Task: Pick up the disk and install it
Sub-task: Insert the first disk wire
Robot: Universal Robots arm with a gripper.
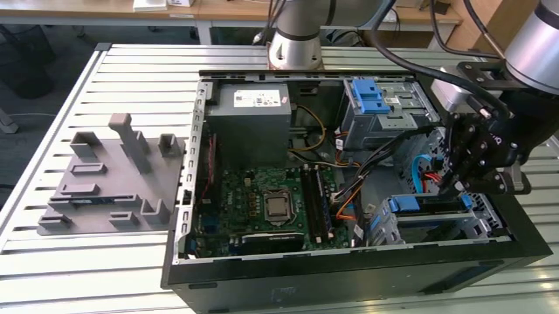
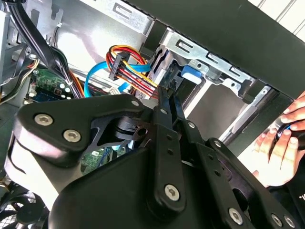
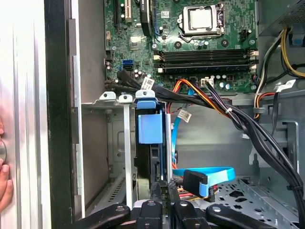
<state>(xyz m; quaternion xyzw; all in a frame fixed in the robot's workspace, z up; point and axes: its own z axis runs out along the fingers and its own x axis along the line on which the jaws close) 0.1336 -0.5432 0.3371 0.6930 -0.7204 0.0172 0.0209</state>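
Exterior view, claw: black multi-link gripper [image 1: 450,188] reaching down into the open black computer tower case [image 1: 349,278]; fingers drawn narrow.
Exterior view, disk: silver-grey hard drive with blue plastic carrier rails [image 1: 425,204], on edge in the metal drive cage [image 1: 480,226] just below the fingertips.

Second wrist view, claw: gripper [image 2: 167,93] with fingers nearly together; whether they pinch the disk's edge cannot be told.
Second wrist view, disk: blue rail end [image 2: 189,75] just beyond the fingertips, inside the cage.
Second wrist view, hazard: red, yellow and orange wire bundle [image 2: 128,71] beside the fingers; it could snag on the claw.
Second wrist view, bystander: a person's hand [image 2: 281,143] outside the case wall, well apart from the claw; contact is judged unlikely unless the arm swings outward.

First wrist view, disk: disk [image 3: 145,129] upright between the cage walls, straight ahead of the gripper [image 3: 162,186].
First wrist view, hazard: thin flat blue cable [image 3: 205,174] close beside the fingertips; a skewed push could jam the rails or trap the cable.
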